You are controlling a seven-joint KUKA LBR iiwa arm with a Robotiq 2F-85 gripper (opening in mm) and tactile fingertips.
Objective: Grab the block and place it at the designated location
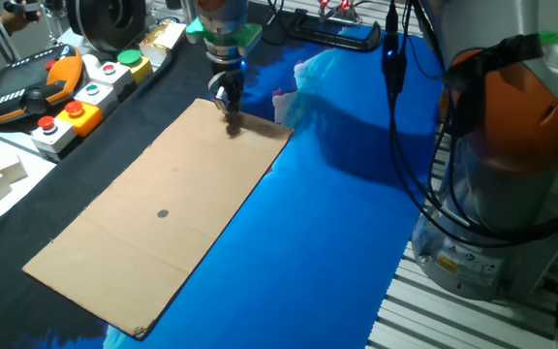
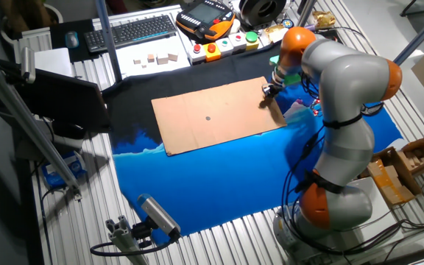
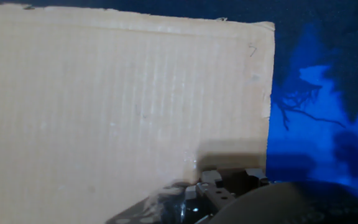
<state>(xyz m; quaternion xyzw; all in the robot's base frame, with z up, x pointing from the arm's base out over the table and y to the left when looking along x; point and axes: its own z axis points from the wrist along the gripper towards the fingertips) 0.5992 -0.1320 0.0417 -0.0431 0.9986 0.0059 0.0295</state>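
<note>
No brand, label or legible writing can be made out in any view; only a faint pencil-like mark is seen near the cardboard's point(image 3: 123, 99) corner in the hand view, too small to read.

The gripper point(image 1: 229, 105) is lowered onto the far corner of the cardboard point(image 1: 163, 213), close to its far edge and to the side that borders the black cloth point(image 1: 327, 242). Whether the jaws are wide, narrow or closed on anything cannot be told; the fingertips are too small and dark in the fixed views and blurred in the hand view. The block cannot be made out in any view.

The dot point(image 1: 163, 214) is marked on the cardboard's middle, well apart from the gripper; in the other fixed view the dot point(image 2: 207, 118) and gripper point(image 2: 268, 91) are likewise far apart. Between them bare cardboard is seen. Along one long edge black cloth and the button boxes point(image 1: 76, 102) are found; along the other, open blue cloth. The arm's base point(image 1: 511, 145) is stood beside the blue cloth.
</note>
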